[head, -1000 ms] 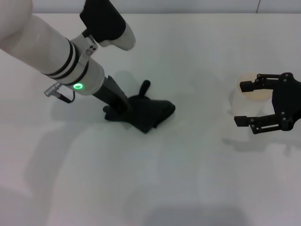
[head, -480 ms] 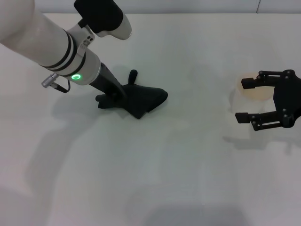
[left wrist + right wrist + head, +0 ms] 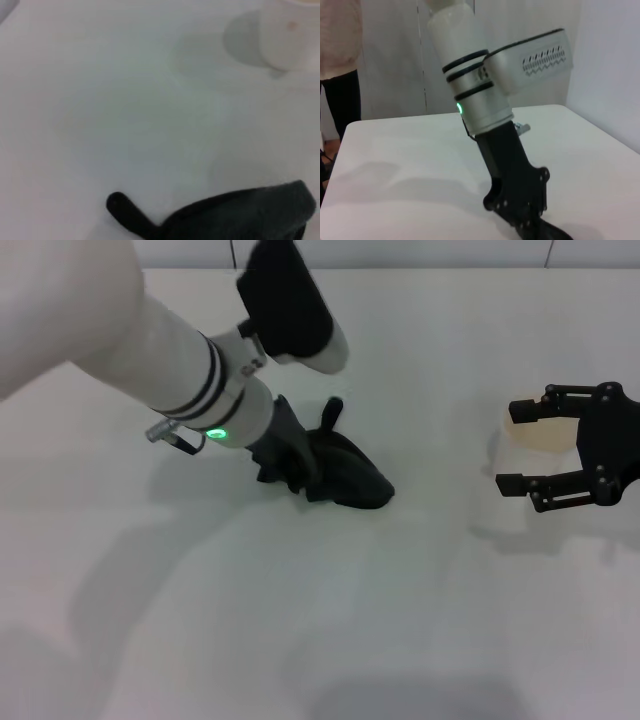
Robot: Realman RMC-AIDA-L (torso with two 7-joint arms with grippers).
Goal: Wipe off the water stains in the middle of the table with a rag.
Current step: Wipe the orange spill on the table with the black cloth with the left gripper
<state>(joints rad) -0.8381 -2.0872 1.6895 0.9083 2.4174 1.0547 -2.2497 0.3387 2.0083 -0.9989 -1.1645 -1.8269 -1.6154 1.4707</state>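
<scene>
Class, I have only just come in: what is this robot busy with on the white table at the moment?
The left gripper presses a black rag down on the table, near its middle, apparently mid-wipe. No stain shows on the bare surface around the rag. The right gripper hangs open at the right side, its fingers above a white cup, not gripping it.

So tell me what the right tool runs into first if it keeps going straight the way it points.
The right tool points toward the robot's left with open jaws. The white cup sits below its fingers, so it would likely pass over that and meet the black rag first. Depth is unclear.
</scene>
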